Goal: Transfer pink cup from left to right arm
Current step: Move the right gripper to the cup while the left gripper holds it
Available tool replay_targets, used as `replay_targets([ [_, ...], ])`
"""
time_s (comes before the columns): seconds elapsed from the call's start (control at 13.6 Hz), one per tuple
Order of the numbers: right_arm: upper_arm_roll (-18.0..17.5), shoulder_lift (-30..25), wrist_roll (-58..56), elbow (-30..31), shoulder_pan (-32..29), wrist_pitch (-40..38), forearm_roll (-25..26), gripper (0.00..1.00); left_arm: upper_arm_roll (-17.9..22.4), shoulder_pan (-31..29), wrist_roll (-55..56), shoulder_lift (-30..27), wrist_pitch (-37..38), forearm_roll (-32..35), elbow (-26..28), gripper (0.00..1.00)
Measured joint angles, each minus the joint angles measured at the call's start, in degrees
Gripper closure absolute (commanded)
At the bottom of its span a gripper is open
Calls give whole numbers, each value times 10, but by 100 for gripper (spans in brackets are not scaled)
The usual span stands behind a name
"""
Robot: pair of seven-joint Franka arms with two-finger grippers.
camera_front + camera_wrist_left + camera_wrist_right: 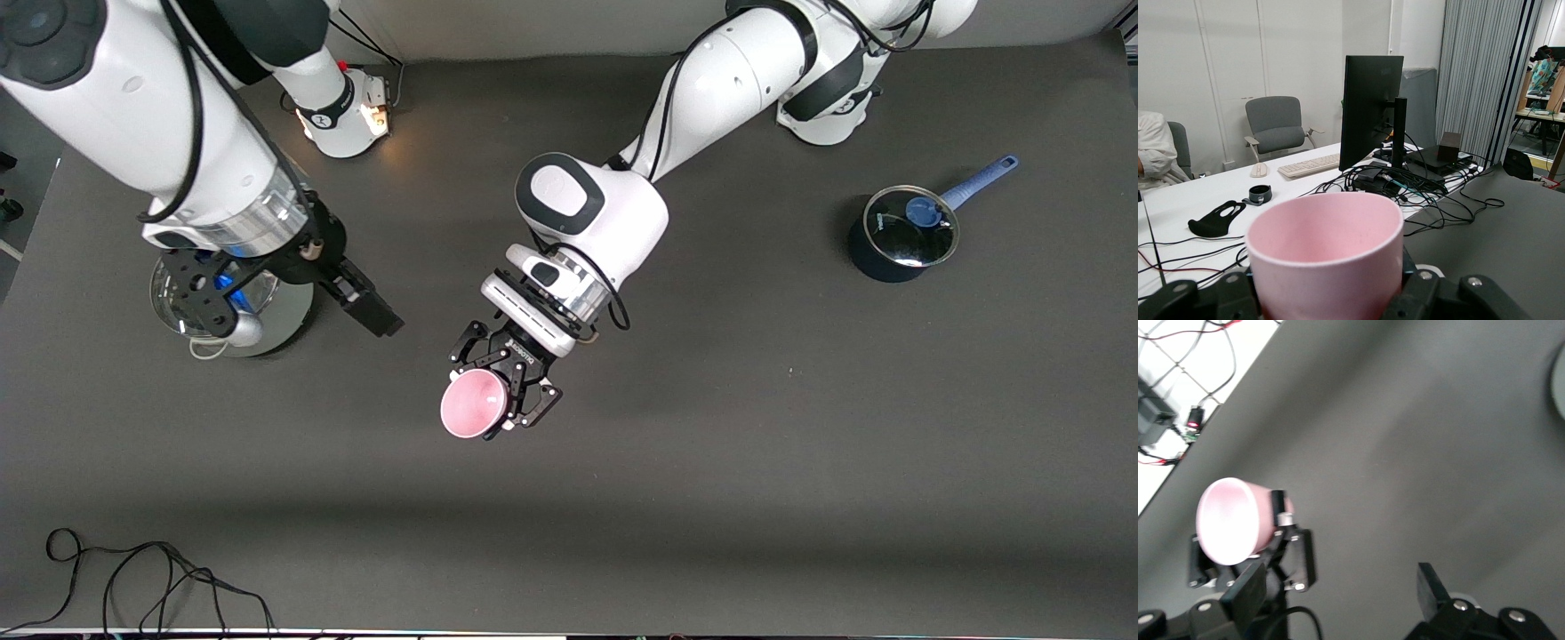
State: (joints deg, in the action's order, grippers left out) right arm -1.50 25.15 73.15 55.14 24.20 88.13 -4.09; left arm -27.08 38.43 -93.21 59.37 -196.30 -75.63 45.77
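The pink cup (469, 407) hangs upright over the middle of the table, its mouth facing up. My left gripper (487, 400) is shut on the cup's sides with its black linkage fingers (1451, 297). In the left wrist view the pink cup (1325, 247) fills the foreground. My right gripper (1338, 593) stands open with nothing in it, over the table beside the cup toward the right arm's end, a short gap away. In the right wrist view the pink cup (1231, 520) shows ahead of one of the right gripper's long flat fingers (1248, 593). In the front view only one of these fingers (366, 305) shows.
A silver lidded pot (233, 311) stands under the right arm's wrist. A dark blue saucepan (900, 236) with a glass lid and a blue handle sits toward the left arm's end. A loose black cable (133, 578) lies at the table edge nearest the front camera.
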Motion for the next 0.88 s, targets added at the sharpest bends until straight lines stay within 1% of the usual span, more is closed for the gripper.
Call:
replay_targets([
  [0.15,0,10,0,-5,5,22,14,0,0,1,0,0,0,0,0,100],
  [0.37,0,36,0,-5,18,69,47,0,0,1,0,0,0,0,0,100],
  [0.51,1,52,0,-11,21,92,52,0,0,2,0,-1,0,0,0,100],
  [0.88,4,86,0,-44,21,109,53,0,0,7,0,-11,-3,1,-4,100],
])
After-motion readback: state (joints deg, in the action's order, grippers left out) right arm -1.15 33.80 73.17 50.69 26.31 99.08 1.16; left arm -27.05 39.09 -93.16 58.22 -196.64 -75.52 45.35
